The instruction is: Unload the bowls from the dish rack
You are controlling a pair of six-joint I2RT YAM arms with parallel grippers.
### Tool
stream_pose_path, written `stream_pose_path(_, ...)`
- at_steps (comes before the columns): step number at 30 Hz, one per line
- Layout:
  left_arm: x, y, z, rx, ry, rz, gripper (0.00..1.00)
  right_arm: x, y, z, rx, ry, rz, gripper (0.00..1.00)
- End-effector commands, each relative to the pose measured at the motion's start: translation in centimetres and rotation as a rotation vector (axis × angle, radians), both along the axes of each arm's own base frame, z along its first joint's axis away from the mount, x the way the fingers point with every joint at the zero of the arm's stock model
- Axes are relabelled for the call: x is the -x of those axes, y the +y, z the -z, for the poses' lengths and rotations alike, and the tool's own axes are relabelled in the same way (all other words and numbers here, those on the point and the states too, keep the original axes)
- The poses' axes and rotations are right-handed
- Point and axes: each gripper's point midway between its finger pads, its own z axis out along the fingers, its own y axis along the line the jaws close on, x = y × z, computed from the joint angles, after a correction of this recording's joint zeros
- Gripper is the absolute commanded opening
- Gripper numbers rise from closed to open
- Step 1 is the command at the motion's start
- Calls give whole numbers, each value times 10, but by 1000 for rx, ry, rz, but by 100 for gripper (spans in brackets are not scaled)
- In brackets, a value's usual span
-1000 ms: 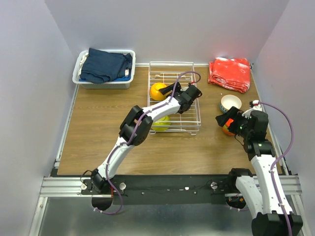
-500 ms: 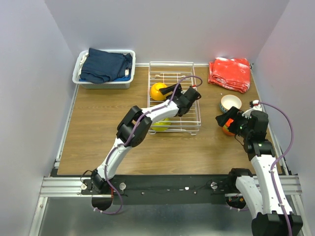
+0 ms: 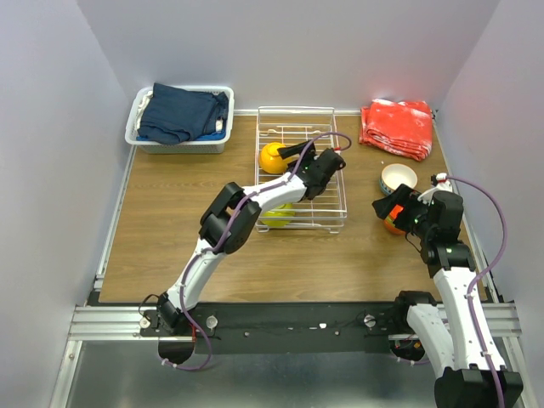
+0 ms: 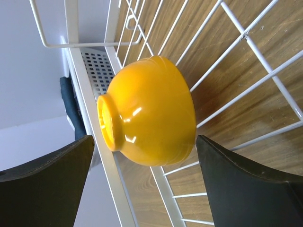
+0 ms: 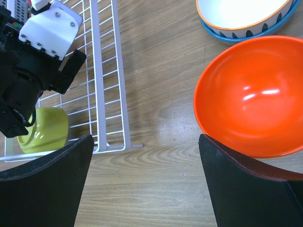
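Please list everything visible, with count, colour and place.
dish rack: 1, white, centre
orange bowl: 1, orange, rack's left
yellow-green bowl: 1, yellow-green, rack's near-left
striped bowl: 1, white, in blue bowl
blue bowl: 1, blue, right of rack
red-orange bowl: 1, red-orange, right of rack, nearer
bin: 1, white, far left
dark-blue cloth: 1, dark-blue, in bin
red cloth: 1, red, far right
table: 1, brown, underneath
left gripper: 1, black, open around orange bowl
right gripper: 1, black, open over table

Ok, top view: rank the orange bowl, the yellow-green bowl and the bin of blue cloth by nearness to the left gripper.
From the left gripper:
1. orange bowl, just ahead, dish rack's left side
2. yellow-green bowl, rack's near end
3. bin of blue cloth, far-left corner
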Motion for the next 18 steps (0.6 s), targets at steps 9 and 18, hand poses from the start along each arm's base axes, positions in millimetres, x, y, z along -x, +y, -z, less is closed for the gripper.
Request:
stream_pose_path(9, 4, -4, 43, 53, 220, 83, 99, -2, 5, 3, -8, 8, -23, 100)
stream_pose_path(18, 13, 3, 59, 71, 249, 35, 81, -3, 6, 2, -17, 4, -28, 100)
